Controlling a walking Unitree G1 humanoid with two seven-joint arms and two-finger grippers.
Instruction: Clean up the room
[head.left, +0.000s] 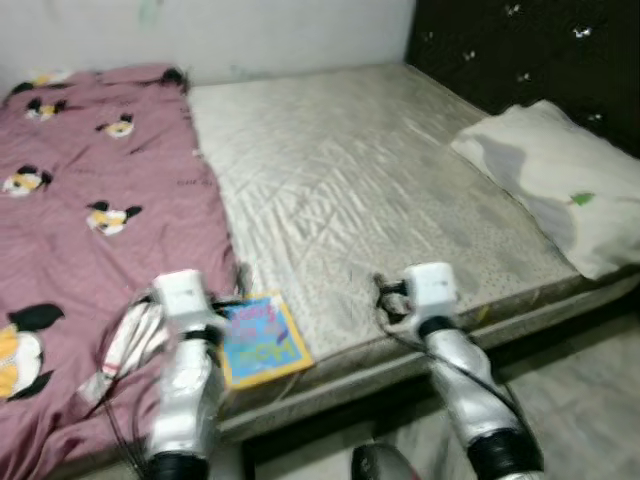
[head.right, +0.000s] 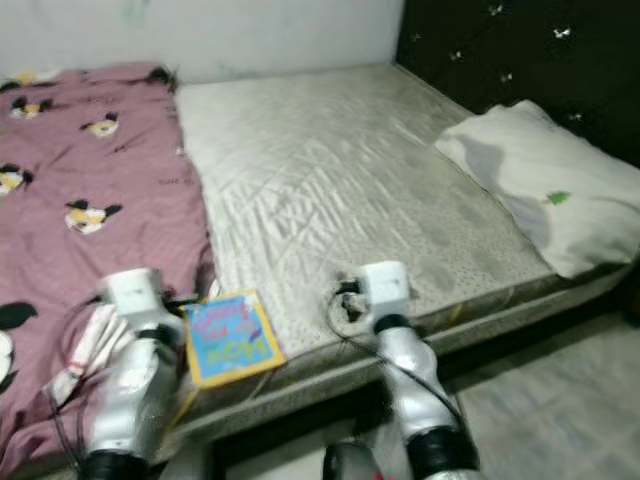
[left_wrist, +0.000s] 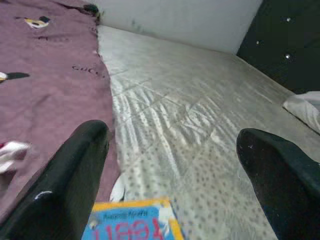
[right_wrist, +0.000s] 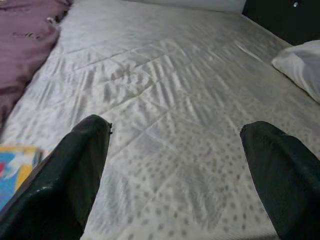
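At the mattress (head.left: 380, 200) near edge, six o'clock: blue picture book (head.left: 262, 338) lying flat beside the mauve blanket (head.left: 90, 210), long axis running roughly five to eleven o'clock. Left gripper (left_wrist: 175, 165) above it, fingers spread wide. Right gripper (right_wrist: 175, 165) at three o'clock of book, likewise spread, over bare mattress. White pillow (head.left: 560, 180) far off toward two o'clock.

Prob. a home bedroom: bare mattress (head.left: 380, 190), pillow (head.left: 560, 180), cartoon-print bedsheet (head.left: 90, 220).

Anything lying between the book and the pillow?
Only bare mattress separates the book from the pillow, seen in the left eye view.
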